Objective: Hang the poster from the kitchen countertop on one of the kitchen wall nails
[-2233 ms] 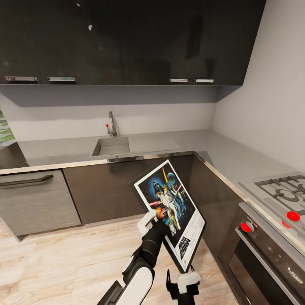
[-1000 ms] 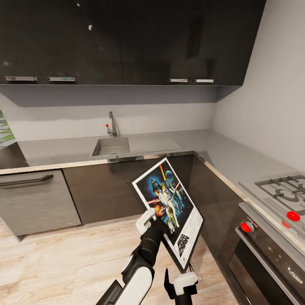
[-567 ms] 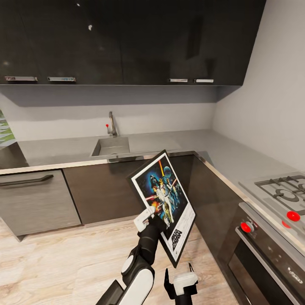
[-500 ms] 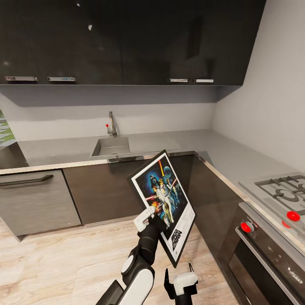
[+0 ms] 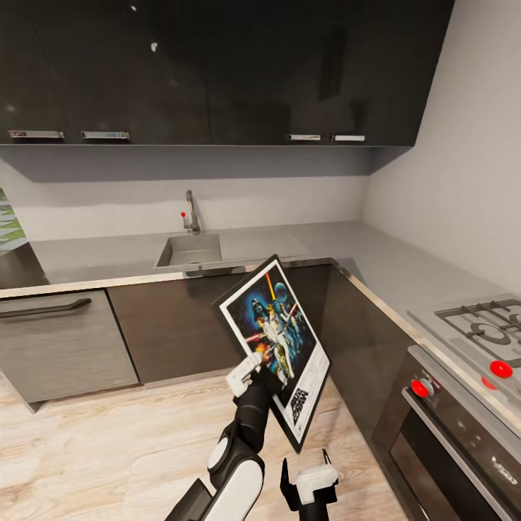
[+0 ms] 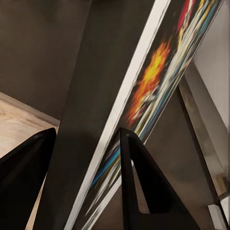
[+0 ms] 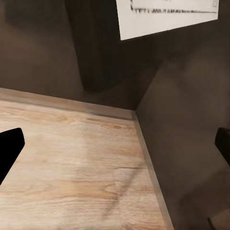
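Poster [image 5: 273,341] aloft in a simulated kitchen: seen from the head camera, the framed Star Wars print hangs tilted in the air over the wood floor [image 5: 108,441], in front of the dark lower cabinets [image 5: 174,325] and below the edge of the kitchen countertop [image 5: 311,242], which it is clear of. The left gripper [image 5: 250,369] pinches it at one long edge, near the middle. The right gripper [image 5: 310,483] sits low beside the poster's bottom corner, apart from it, holding nothing.

From the left wrist, the poster's edge [image 6: 120,124] runs between the two dark fingers [image 6: 136,187], which press on it from either side; the grip covers only a narrow strip of frame.

From the right wrist, the white lower border of the poster [image 7: 167,17] shows above the floor [image 7: 72,167] and the cabinet corner, with the two fingertips spread wide at the picture's sides.

No wall nail can be made out in these pictures. The risk from here, as a judgement: a one-sided edge pinch lets the broad, thin panel swing or slip during travel, and its lower corner could strike the cabinets or the oven [image 5: 463,434] close by.
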Available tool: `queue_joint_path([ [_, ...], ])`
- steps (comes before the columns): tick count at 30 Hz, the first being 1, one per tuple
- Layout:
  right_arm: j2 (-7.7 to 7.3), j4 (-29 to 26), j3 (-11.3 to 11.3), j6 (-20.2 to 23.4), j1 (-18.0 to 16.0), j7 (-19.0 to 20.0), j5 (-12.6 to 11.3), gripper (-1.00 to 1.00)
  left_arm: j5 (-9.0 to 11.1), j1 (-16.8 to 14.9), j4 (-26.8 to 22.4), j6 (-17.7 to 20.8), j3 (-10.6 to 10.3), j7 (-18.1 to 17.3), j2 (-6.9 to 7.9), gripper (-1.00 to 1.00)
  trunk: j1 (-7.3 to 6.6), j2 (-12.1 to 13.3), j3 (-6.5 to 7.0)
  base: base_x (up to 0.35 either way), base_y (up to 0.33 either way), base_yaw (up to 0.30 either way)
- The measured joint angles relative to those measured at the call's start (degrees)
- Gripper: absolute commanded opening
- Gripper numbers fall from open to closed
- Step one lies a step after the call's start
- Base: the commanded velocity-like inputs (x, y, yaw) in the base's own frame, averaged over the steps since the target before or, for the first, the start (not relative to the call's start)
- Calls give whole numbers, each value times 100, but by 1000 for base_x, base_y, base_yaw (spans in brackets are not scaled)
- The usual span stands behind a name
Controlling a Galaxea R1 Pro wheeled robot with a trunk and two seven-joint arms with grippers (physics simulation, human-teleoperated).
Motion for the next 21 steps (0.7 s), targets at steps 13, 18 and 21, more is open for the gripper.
queue_joint_path([
  [13, 3, -26, 9, 21, -4, -448, 11, 100, 9, 0, 26, -208, -35, -1, 0, -100, 0, 0, 0, 0, 0, 0],
  [18, 16, -85, 10, 33, -8, -461, 12, 100, 11, 0, 113, -231, -40, -2, 0, -100, 0, 0, 0, 0, 0, 0],
  [21, 34, -148, 27, 118, -8, -464, 13, 100, 9, 0, 138, -309, -44, -2, 0, -100, 0, 0, 0, 0, 0, 0],
])
